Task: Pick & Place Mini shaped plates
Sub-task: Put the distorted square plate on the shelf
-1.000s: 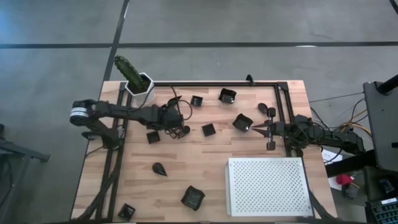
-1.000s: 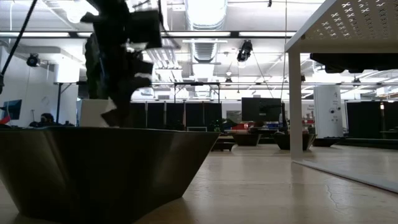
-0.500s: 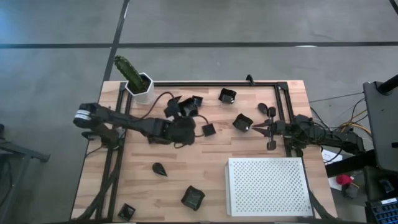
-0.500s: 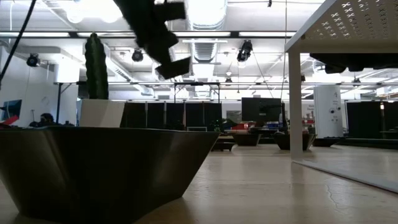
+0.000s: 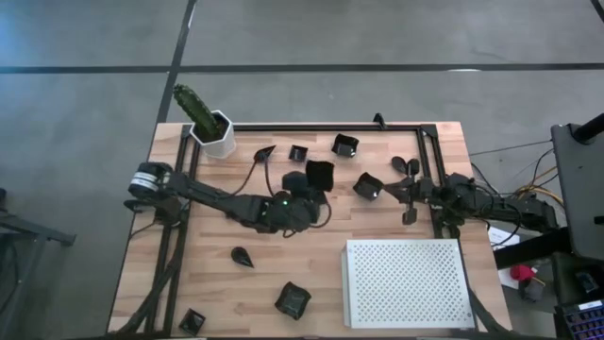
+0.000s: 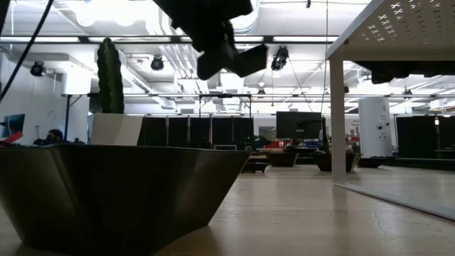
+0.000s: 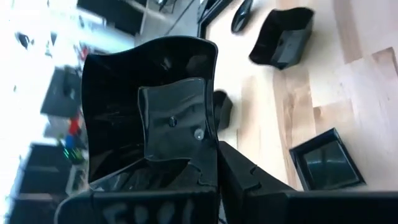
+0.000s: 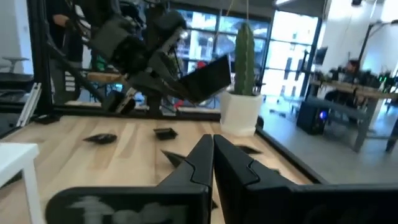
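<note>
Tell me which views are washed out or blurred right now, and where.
Left wrist view: the background beyond the held square plate is blown out white and smeared. Low view: the ceiling lights glare, the left claw is a backlit silhouette, and the near dark dish looms large. Right wrist view: soft overall, with bright windows behind the cactus. High view: evenly lit, no glare.

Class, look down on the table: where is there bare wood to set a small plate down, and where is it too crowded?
Bare wood lies between the teardrop plate and the white perforated tray, and along the left edge below the cactus pot. It is crowded at the back: small square plates cluster there, around the left end effector and its held plate.
</note>
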You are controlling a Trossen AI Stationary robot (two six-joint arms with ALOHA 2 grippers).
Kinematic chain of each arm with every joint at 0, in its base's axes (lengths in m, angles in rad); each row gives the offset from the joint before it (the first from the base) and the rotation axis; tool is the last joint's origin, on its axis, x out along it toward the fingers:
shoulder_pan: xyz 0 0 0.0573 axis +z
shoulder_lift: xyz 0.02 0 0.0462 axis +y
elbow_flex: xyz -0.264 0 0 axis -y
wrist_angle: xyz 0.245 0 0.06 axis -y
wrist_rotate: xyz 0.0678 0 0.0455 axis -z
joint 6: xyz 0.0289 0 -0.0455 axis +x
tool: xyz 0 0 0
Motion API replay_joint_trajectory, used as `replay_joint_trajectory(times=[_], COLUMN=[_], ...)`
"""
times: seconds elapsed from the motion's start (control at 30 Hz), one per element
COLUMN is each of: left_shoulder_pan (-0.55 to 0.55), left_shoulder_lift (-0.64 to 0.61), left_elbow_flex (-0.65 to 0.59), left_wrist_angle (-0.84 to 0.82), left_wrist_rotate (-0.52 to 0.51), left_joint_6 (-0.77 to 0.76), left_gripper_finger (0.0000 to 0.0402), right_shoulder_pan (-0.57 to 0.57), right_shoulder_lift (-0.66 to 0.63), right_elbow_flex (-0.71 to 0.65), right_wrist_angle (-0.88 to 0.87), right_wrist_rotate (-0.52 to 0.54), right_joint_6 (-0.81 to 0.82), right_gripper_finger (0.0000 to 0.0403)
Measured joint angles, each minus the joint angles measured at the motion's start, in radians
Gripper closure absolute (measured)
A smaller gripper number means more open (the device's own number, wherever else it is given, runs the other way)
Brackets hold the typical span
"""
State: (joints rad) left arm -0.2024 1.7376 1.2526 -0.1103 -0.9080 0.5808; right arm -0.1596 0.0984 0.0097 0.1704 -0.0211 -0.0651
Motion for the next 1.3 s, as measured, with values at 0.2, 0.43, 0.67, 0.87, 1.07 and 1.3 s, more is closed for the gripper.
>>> replay_joint_trajectory(times=[0.2,0.43,0.67,0.87,1.07,1.3], left_shoulder_pan=[-0.002,-0.001,0.009,0.011,0.011,0.023], left_shoulder_lift=[0.073,0.127,0.132,0.131,0.131,0.131], left_elbow_flex=[0.029,0.074,0.086,0.086,0.085,0.085], left_wrist_angle=[0.035,0.033,0.02,-0.008,-0.03,-0.059], left_wrist_rotate=[-0.012,-0.062,-0.065,-0.058,-0.054,-0.03], left_joint_6=[0.114,0.232,0.282,0.312,0.32,0.327], left_gripper_finger=[0.0401,0.0401,0.0401,0.0402,0.0402,0.0402], right_shoulder_pan=[0.0,0.0,0.0,0.0,0.0,0.007], right_shoulder_lift=[0.102,0.232,0.404,0.554,0.692,0.834], right_elbow_flex=[0.0,0.079,0.232,0.357,0.463,0.551], right_wrist_angle=[0.092,0.091,-0.005,-0.088,-0.092,-0.093], right_wrist_rotate=[0.02,0.052,0.072,0.074,0.071,0.069], right_joint_6=[0.025,0.031,-0.024,-0.032,-0.054,-0.12], right_gripper_finger=[0.0394,0.0394,0.0394,0.0394,0.0382,0.0328])
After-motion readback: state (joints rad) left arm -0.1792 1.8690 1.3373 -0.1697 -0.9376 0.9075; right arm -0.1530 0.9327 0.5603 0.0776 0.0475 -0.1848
